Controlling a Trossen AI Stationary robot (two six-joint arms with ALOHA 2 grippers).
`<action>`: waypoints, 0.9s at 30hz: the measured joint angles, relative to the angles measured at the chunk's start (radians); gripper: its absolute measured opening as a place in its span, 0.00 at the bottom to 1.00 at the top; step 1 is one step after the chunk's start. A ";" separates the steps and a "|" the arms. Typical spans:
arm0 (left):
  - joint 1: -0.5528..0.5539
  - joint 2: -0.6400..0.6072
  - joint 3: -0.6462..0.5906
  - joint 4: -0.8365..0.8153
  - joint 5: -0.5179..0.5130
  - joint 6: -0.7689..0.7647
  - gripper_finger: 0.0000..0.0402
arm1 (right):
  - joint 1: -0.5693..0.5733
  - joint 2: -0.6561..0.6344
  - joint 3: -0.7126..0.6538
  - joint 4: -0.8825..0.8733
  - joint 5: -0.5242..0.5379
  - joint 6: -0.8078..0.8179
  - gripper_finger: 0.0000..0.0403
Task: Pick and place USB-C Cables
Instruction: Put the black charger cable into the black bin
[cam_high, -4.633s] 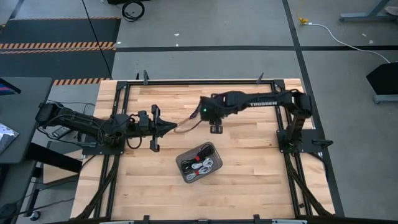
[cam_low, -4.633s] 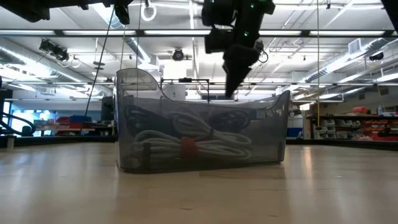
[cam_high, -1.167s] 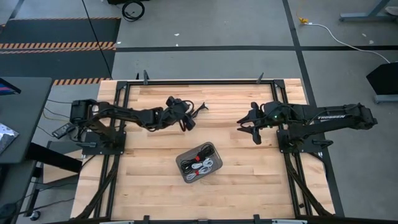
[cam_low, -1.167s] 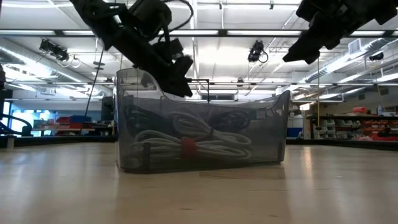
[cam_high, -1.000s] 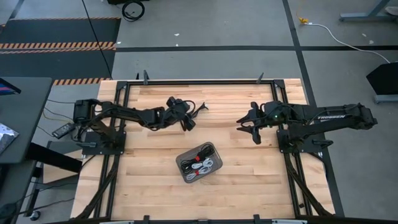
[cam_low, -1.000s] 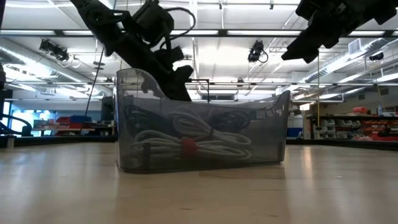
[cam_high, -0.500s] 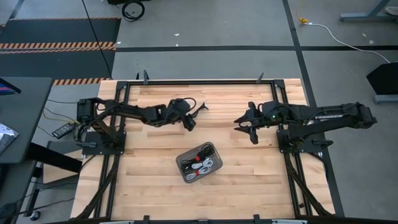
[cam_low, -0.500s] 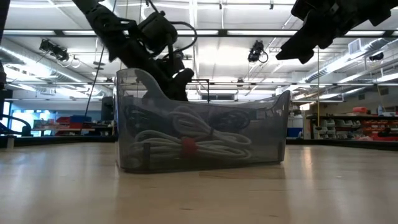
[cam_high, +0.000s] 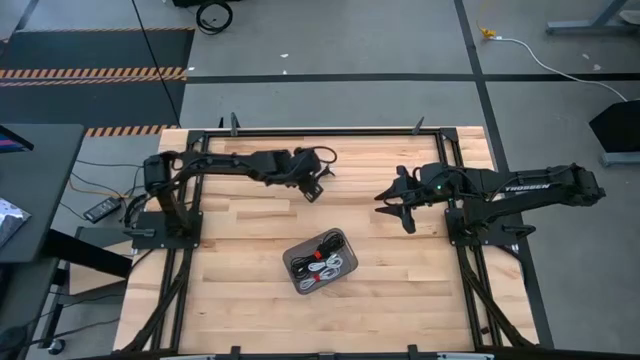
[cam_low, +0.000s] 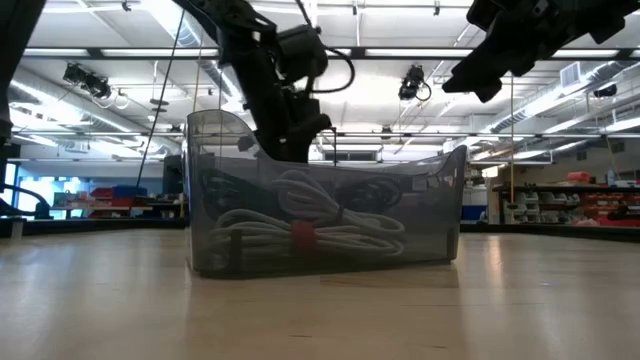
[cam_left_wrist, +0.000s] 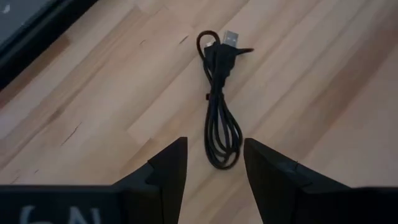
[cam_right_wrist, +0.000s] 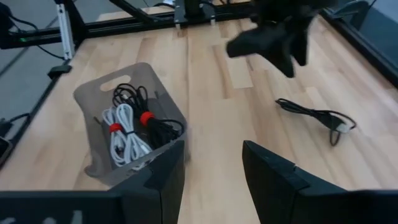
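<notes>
A loose black USB-C cable (cam_left_wrist: 219, 106) lies bundled up on the wooden table, at its far middle (cam_high: 326, 168); the right wrist view shows it too (cam_right_wrist: 311, 115). My left gripper (cam_left_wrist: 214, 165) stands open just above the cable's near loop, fingers on either side and pointing steeply down, touching nothing (cam_high: 312, 190). A grey see-through tray (cam_high: 290, 255) near the table's middle holds several coiled cables, white ones with red bands (cam_right_wrist: 127, 134) and black ones. My right gripper (cam_high: 385, 198) waits open at the right, above the table.
The tray (cam_low: 430, 220) stands toward the near side of both grippers. Black frame rails (cam_high: 320, 131) run along the table's edges. Bare wood lies between the loose cable and the tray.
My left gripper has swung toward the table's right and far side, over the loose black cable, and has tipped to point more steeply down. Its fingers have opened. The cable has not moved.
</notes>
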 joint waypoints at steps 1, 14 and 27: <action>0.009 0.013 0.011 -0.007 0.009 0.009 0.42 | 0.001 0.000 0.000 0.001 -0.006 0.012 0.41; 0.040 0.134 0.088 -0.004 0.055 0.015 0.42 | 0.025 0.000 0.000 0.000 -0.028 0.011 0.41; 0.048 0.181 0.088 0.005 0.074 -0.006 0.51 | 0.023 0.000 0.000 0.015 -0.017 0.011 0.41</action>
